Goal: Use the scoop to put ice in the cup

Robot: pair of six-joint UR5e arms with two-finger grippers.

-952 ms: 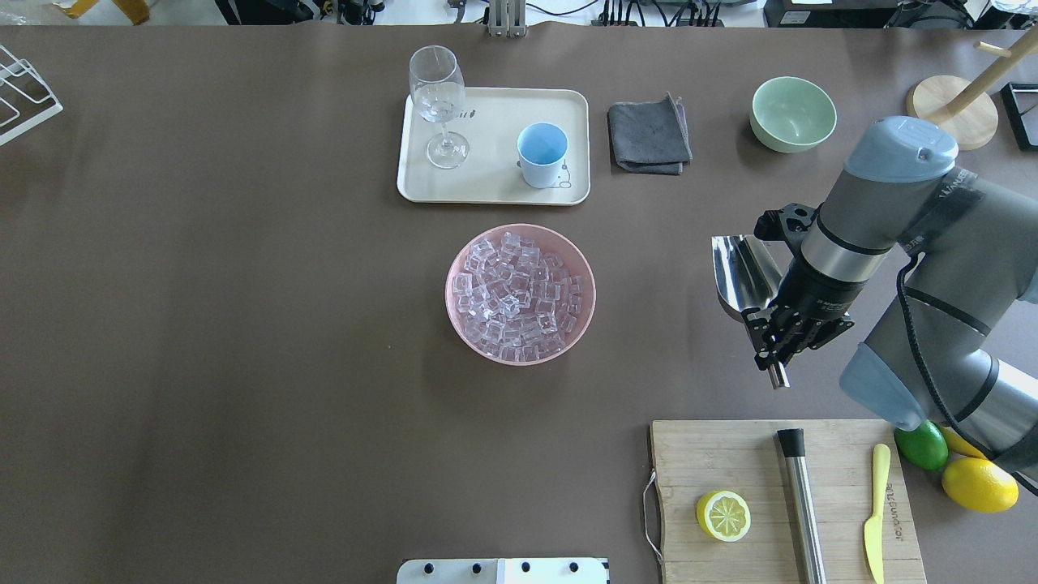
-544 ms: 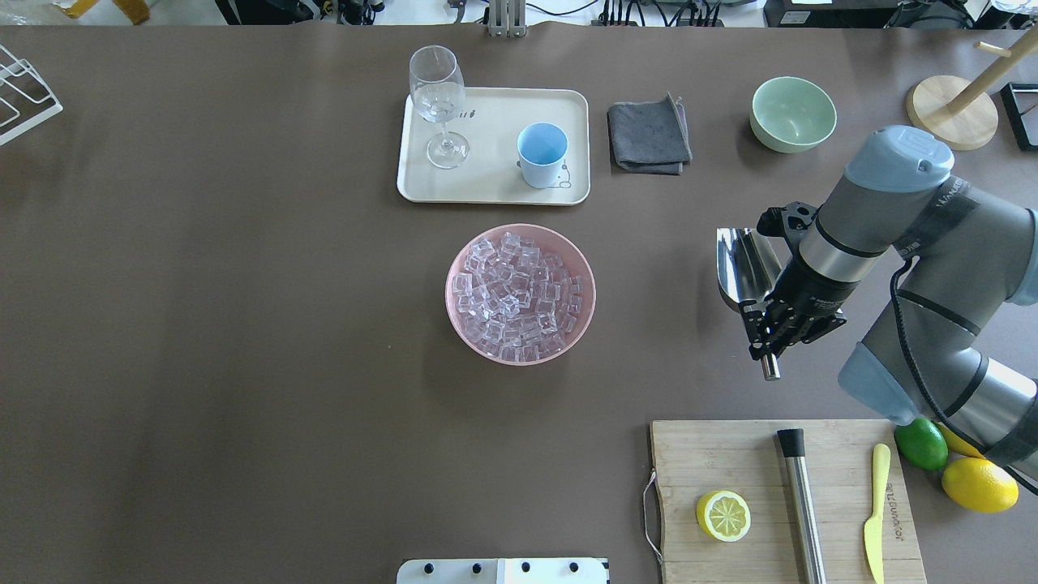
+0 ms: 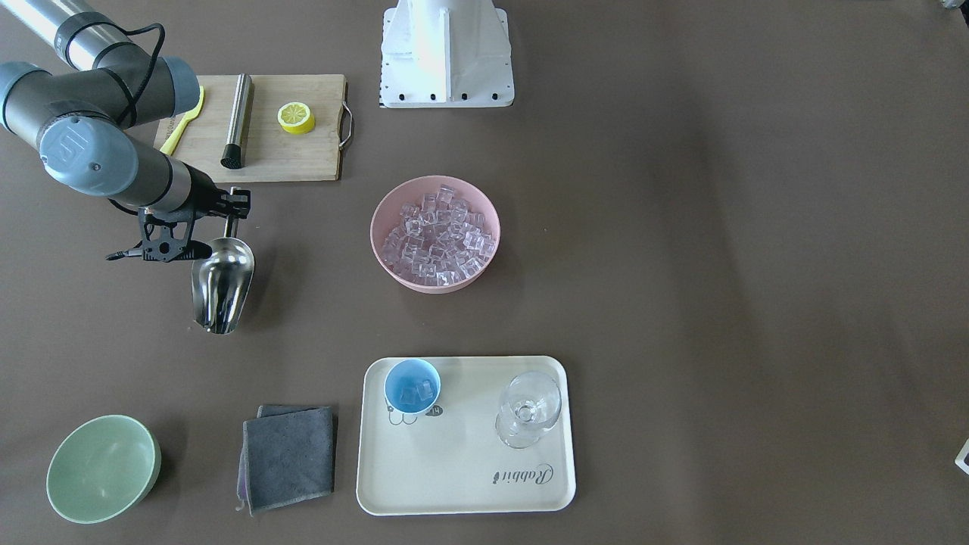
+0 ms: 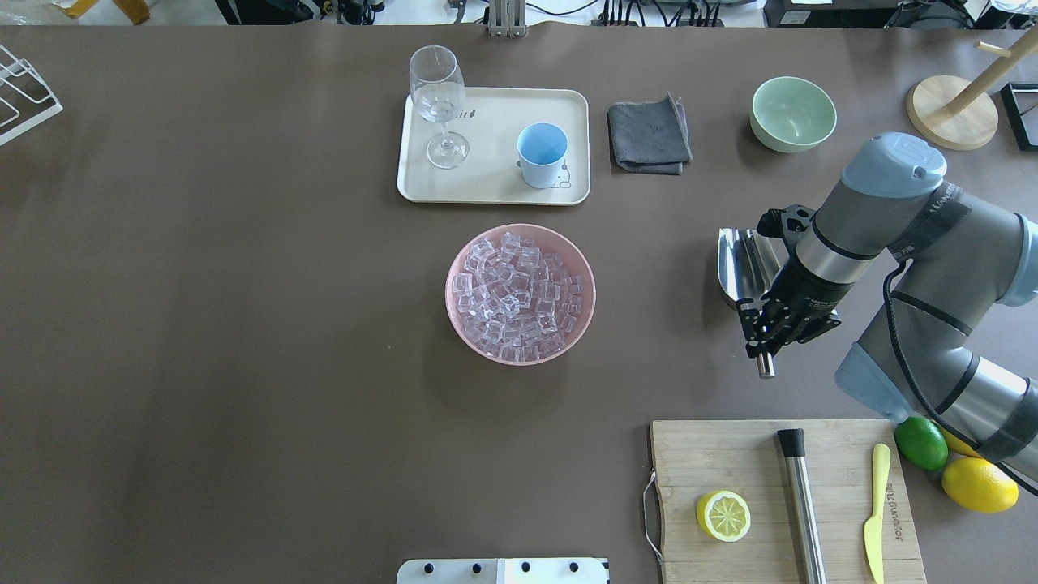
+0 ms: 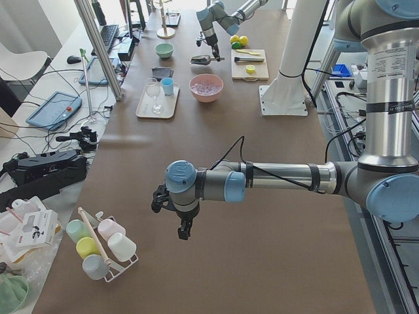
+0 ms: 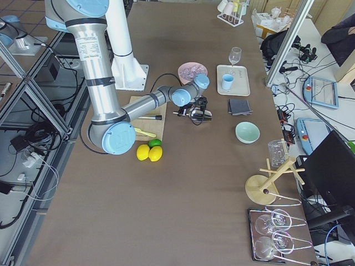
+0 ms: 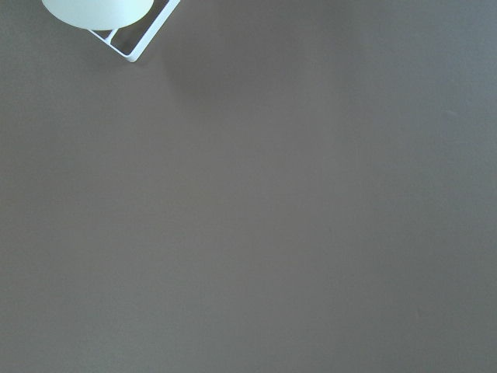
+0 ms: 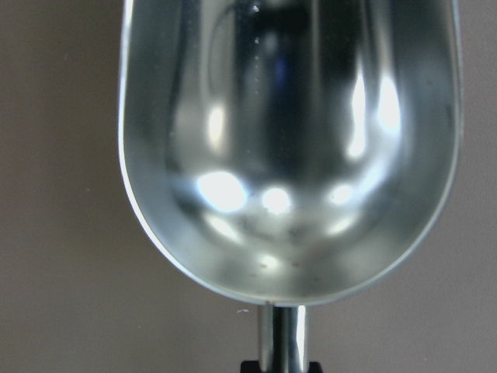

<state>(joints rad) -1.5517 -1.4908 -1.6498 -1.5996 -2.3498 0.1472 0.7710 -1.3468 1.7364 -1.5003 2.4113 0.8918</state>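
My right gripper (image 4: 777, 328) is shut on the thin handle of the steel scoop (image 4: 742, 268), held low over the table right of the pink bowl (image 4: 584, 324). The scoop's trough (image 8: 287, 148) is empty in the right wrist view. Ice (image 4: 519, 294) fills the pink bowl. The light-blue cup (image 3: 412, 386) stands on the cream tray (image 3: 462, 484) with a couple of ice cubes inside. My left gripper (image 5: 183, 229) hangs over bare table far to the left, seen only in the exterior left view, so I cannot tell its state.
A cutting board (image 4: 730, 462) with half a lemon (image 4: 722, 515), a steel cylinder (image 4: 801, 503) and a yellow knife (image 4: 874, 519) lies near the right arm, with whole fruit (image 4: 979, 484) beside it. A wine glass (image 4: 438, 97), grey cloth (image 4: 649, 134) and green bowl (image 4: 792, 113) sit far back.
The right arm has drawn in a little, and the scoop has shifted slightly away from the cutting board with its handle turned straighter. Nothing else has moved.
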